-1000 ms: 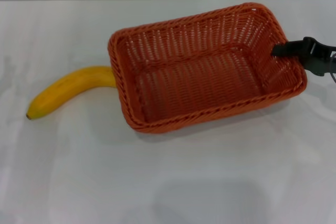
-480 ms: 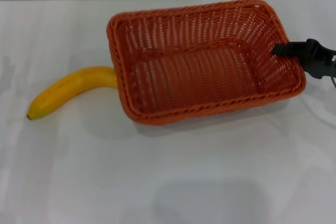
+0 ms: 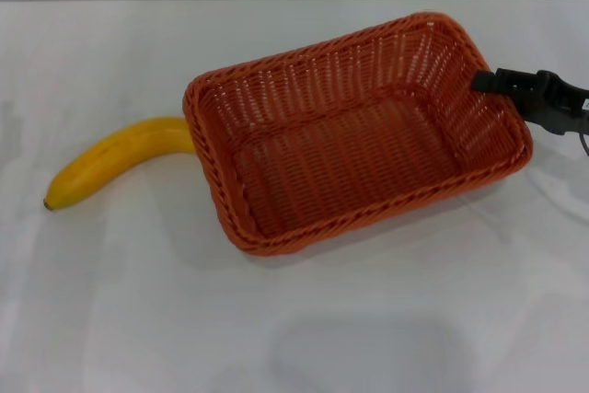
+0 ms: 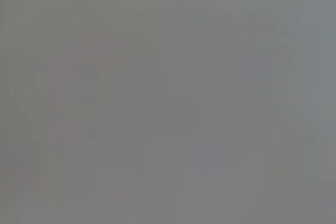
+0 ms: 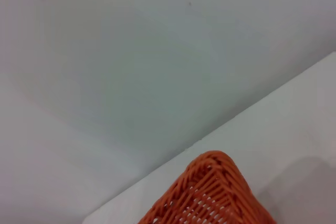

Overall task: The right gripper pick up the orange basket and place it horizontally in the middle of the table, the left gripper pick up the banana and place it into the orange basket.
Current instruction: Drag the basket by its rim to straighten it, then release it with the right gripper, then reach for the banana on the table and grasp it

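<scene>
While the right gripper [image 3: 486, 81] clamps the rim at the right short end of the orange basket [image 3: 354, 131], the basket sits skewed on the table [image 3: 276, 319], far-right corner raised. Banana [image 3: 115, 158] lies on the table w/ one end touching the basket's left end. Left gripper out of sight.
</scene>
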Controlling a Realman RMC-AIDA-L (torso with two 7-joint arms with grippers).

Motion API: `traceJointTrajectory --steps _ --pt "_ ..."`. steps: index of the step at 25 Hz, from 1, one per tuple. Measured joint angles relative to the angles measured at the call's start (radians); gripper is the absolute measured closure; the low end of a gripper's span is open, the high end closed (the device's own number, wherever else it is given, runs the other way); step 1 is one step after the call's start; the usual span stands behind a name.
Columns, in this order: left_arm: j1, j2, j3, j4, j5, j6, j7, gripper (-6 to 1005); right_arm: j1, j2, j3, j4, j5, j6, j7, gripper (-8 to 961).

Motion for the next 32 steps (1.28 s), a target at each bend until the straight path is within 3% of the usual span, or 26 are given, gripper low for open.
traceJointTrajectory --steps 5,8,17,27,32 --pt "0.002 -0.001 0.0 -0.01 0.003 0.002 0.001 337 0.0 -0.001 0.021 0.005 0.003 -0.009 0.0 504" --pt "0.006 -0.001 0.0 -0.01 0.003 0.001 0.006 369 -0.01 -0.002 0.075 -0.002 0.007 0.001 -0.007 258" --pt "0.026 -0.002 -0.001 -0.011 -0.002 -0.005 0.008 396 -0.033 -0.002 0.332 0.008 0.087 0.09 -0.191 112" --pt "0.019 -0.001 0.0 -0.011 0.015 -0.044 -0.013 396 -0.054 0.001 0.379 0.174 0.463 0.099 -0.847 79" --pt "-0.013 0.004 0.0 -0.081 0.104 -0.13 -0.18 394 -0.036 0.003 0.38 0.313 0.628 0.134 -1.288 79"
